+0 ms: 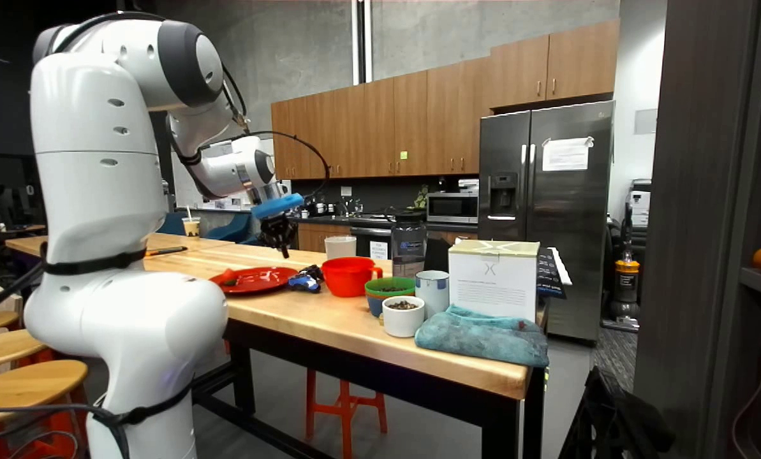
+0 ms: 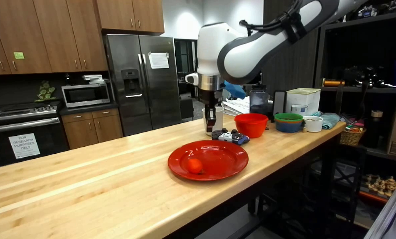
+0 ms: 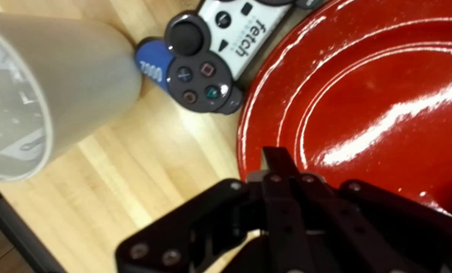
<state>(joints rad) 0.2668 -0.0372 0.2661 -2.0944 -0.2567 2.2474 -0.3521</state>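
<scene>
My gripper (image 3: pixel 278 151) is shut with nothing between its fingers; it points down above the wooden counter. In the wrist view its tips overlap the rim of a glossy red plate (image 3: pixel 366 87). A round red-orange item (image 2: pixel 195 165) lies on that plate, only its edge showing in the wrist view. Beside the plate is a grey, white and blue game controller (image 3: pixel 210 64), and a pale cup (image 3: pixel 89 72) stands close to it. In an exterior view the gripper (image 2: pixel 210 124) hangs in front of the cup, apart from the plate.
A red handled bowl (image 2: pixel 252 125) stands beyond the controller. Farther along are stacked green and blue bowls (image 1: pixel 386 292), a white ramekin (image 1: pixel 403 319), an enamel cup (image 1: pixel 432 292), a dark bottle (image 1: pixel 409 248), a white box (image 1: pixel 492 280) and a teal cloth (image 1: pixel 482 338) near the counter's end.
</scene>
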